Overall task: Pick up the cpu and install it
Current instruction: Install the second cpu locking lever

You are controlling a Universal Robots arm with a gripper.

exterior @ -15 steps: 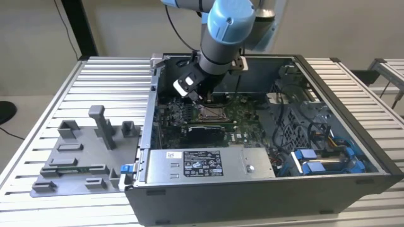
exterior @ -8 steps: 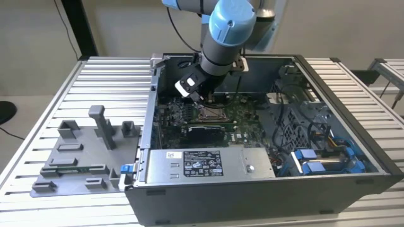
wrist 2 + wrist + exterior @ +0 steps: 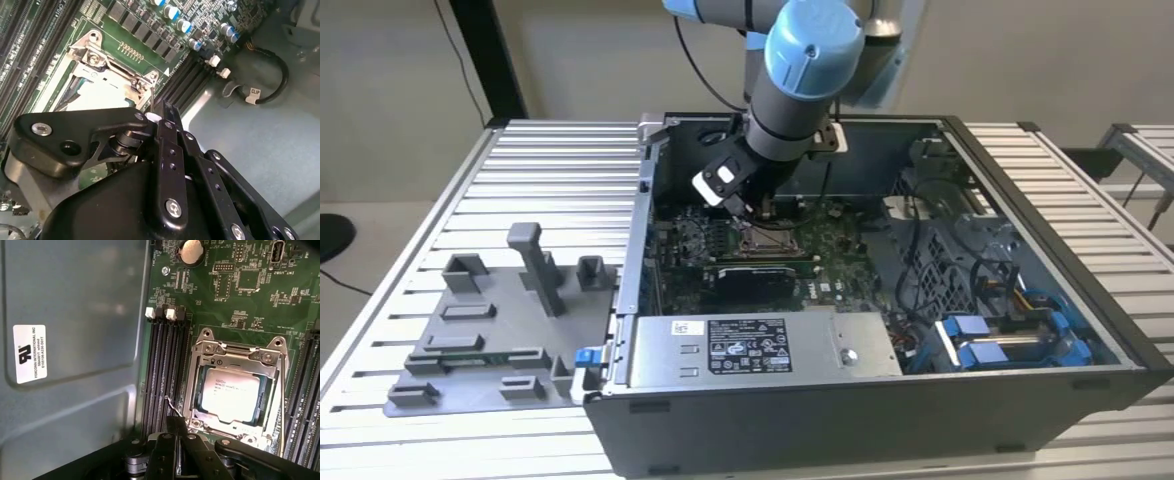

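1. Pincer (image 3: 176, 423): the black two-fingered gripper is closed, its tips pressed together and gripping nothing. It hangs just beside the socket's edge, next to a thin wire lever (image 3: 168, 402).
2. Ribbed silver aluminium table (image 3: 520, 170) carries everything, with a pale beige wall (image 3: 587, 60) behind it.
3. Open black computer case (image 3: 881, 420) lies on the table. The blue-and-grey robot arm (image 3: 807, 60) reaches down into it, and the arm's upper part is cut off in the exterior view.
4. Grey plastic fixture block (image 3: 494, 320) sits on the table just beside the case, at the exterior view's left.
5. Silver power supply box (image 3: 854, 350) bears a dark printed label (image 3: 750, 345) too small to make out.
6. Green motherboard (image 3: 240, 300) lies inside the case, partly hidden by the arm in the exterior view.
7. Square metal-framed socket (image 3: 272, 357) is on the motherboard, beside long black memory slots (image 3: 162, 375).
8. Small silvery-white square cpu (image 3: 231, 394) lies seated in the socket, inside the metal frame. Its fine print is hard to make out.
9. White sticker (image 3: 29, 354) clings to the grey case wall, and a small white tag (image 3: 255, 92) wraps a black cable.
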